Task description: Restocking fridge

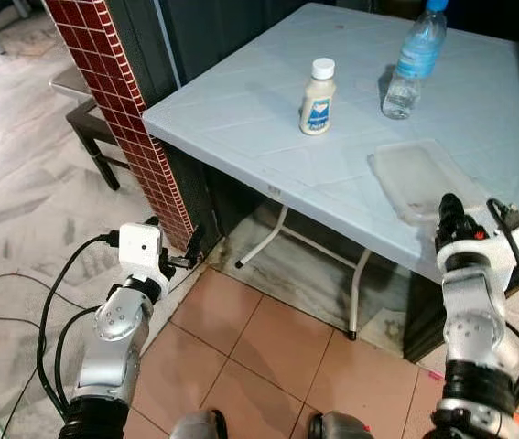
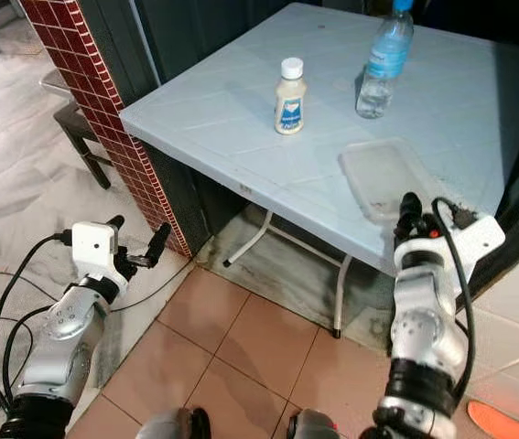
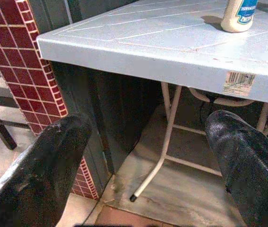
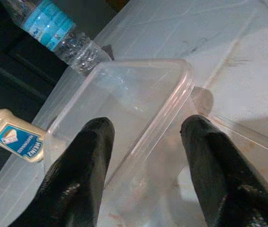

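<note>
At the lower left of the head view our left gripper [image 1: 178, 247] is held in front of the table [image 1: 241, 137] edge, beside the red-tiled pillar [image 1: 122, 101]; its fingers stand wide apart with nothing between them, aimed under the tabletop towards the folding legs. Moving right, the sauce bottle [image 1: 318, 97] stands upright near the middle of the table, cap up, and the water bottle [image 1: 415, 60] stands upright at the upper right, just beyond it. Nearer the front edge, at centre right, lies the clear plastic container [image 1: 416, 178], flat on the tabletop, its long axis running from the table's near edge away towards the water bottle. Our right gripper [image 4: 145, 142] sits at that near end of the container: in the wrist view its two fingers are spread, one on each side of the container's near rim, and we cannot tell whether they touch it; they hold nothing yet. We judge the right arm far the nearer one, with the container lying straight ahead along its fingers, so a short reach forward and a squeeze across the rim seems the next step.
</note>
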Robot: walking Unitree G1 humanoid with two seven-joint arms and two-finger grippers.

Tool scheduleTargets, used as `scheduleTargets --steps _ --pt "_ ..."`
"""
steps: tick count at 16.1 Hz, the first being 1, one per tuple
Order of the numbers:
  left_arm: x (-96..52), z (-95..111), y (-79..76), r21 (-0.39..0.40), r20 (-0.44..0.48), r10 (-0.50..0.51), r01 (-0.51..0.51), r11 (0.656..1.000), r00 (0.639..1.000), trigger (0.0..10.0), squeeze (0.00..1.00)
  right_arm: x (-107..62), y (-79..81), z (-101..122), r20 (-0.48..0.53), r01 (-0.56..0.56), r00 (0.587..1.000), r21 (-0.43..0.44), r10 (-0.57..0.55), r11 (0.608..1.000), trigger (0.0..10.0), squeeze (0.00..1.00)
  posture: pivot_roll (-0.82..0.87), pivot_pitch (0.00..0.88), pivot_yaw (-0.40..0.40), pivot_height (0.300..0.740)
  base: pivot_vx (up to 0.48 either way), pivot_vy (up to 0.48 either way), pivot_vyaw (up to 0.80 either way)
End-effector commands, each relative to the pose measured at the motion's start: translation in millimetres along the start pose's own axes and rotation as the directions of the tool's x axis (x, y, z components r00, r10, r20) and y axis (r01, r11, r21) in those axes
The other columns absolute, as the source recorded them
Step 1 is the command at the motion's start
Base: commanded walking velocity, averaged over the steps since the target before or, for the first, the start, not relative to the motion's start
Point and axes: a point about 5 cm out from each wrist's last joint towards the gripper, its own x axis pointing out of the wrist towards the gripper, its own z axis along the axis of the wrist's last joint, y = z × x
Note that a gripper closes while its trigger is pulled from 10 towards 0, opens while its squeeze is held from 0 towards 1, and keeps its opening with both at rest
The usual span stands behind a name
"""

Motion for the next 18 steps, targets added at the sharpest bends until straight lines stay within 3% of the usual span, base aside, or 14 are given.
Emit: scheduleTargets --steps 1,13,17,18 --pt "-2.5 1.7 4.8 0.019 -0.001 0.012 -0.012 1.000 1.000 10.0 0.00 3.0 -0.6 0.2 0.002 0.004 1.000 0.015 -0.004 1.000 0.0 0.00 0.03 0.077 0.091 0.740 0.000 0.000 0.00" --pt "-1.4 4.3 5.2 0.027 0.007 0.012 -0.012 1.000 1.000 10.0 0.00 5.8 -10.0 3.9 0.019 0.047 0.999 0.019 -0.047 0.999 0.0 0.00 0.02 0.072 0.089 0.740 0.000 0.000 0.00" --pt "-0.4 6.2 3.5 0.030 0.016 0.009 -0.009 1.000 1.000 10.0 0.00 6.7 -4.2 4.4 0.022 0.029 0.999 0.007 -0.029 1.000 0.0 0.00 0.02 0.076 0.087 0.740 0.000 0.000 0.00" --pt "-0.5 5.7 3.3 0.030 0.015 0.009 -0.010 1.000 1.000 10.0 0.00 3.5 3.9 -0.8 0.011 0.000 1.000 -0.059 0.000 0.998 0.0 0.00 0.01 0.073 0.085 0.740 0.000 0.000 0.00"
